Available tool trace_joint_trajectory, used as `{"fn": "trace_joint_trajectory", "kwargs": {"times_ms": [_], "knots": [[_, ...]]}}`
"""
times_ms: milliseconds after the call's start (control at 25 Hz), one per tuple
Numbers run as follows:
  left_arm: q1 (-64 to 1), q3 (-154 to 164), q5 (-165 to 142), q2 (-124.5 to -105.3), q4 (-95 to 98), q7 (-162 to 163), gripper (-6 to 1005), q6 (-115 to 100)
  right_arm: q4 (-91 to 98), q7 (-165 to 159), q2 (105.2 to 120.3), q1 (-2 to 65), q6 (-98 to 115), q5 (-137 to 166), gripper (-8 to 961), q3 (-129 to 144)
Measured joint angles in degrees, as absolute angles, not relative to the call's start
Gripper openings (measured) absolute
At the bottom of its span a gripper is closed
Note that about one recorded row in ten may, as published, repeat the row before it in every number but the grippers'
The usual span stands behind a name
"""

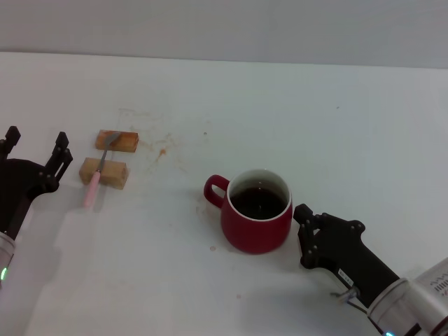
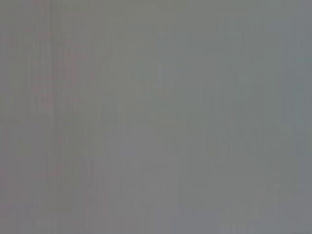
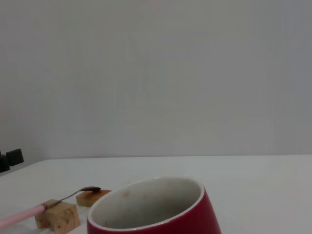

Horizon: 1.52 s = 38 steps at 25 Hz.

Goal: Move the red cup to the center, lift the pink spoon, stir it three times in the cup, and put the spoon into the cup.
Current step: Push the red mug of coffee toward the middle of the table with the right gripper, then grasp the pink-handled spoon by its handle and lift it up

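At the table's left edge the left gripper (image 1: pixel 36 150) stands with its fingers spread apart, holding nothing. Just beside it, the pink spoon (image 1: pixel 98 173) lies across 2 tan wooden blocks (image 1: pixel 103 173). Near the middle of the white table (image 1: pixel 336 126) sits the red cup (image 1: pixel 256 210), dark liquid inside, handle toward the spoon. The right gripper (image 1: pixel 306 234) touches the cup's side; I cannot tell whether it grips.

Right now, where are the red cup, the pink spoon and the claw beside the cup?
red cup (image 1: pixel 255 234): head view, outer front wall.
pink spoon (image 1: pixel 93 187): head view, pink handle.
right gripper (image 1: pixel 306 234): head view, between its fingertips, beside the cup.
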<state>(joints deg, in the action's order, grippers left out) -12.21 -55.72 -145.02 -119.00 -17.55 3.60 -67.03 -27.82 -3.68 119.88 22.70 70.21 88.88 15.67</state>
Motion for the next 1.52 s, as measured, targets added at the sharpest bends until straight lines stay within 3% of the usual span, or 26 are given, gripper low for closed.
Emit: {"fn": "trace_joint_trajectory", "kwargs": {"times_ms": [320,640,840,1520], "knots": [[-12.22,-55.72,-145.02,-119.00,-17.27,3.60,802,-67.19,-27.68,-3.40,119.88,21.66,71.89,88.90,0,14.87],[-10.92,-55.35,-145.14,-119.06,-17.69,3.18,802,-67.79,-22.11,-2.93,119.72,11.63,83.26,88.30,0,5.88],[-9.65,-51.65,-145.14,-119.10,-18.00,3.38,802,-69.29,-20.29,-2.90,119.53,8.78,85.49,88.20,0,2.19],[-3.49,-41.50,-144.05,-119.09,-19.99,3.83,802,-71.35,-18.99,-2.83,119.41,8.26,86.42,88.15,0,1.42]]}}
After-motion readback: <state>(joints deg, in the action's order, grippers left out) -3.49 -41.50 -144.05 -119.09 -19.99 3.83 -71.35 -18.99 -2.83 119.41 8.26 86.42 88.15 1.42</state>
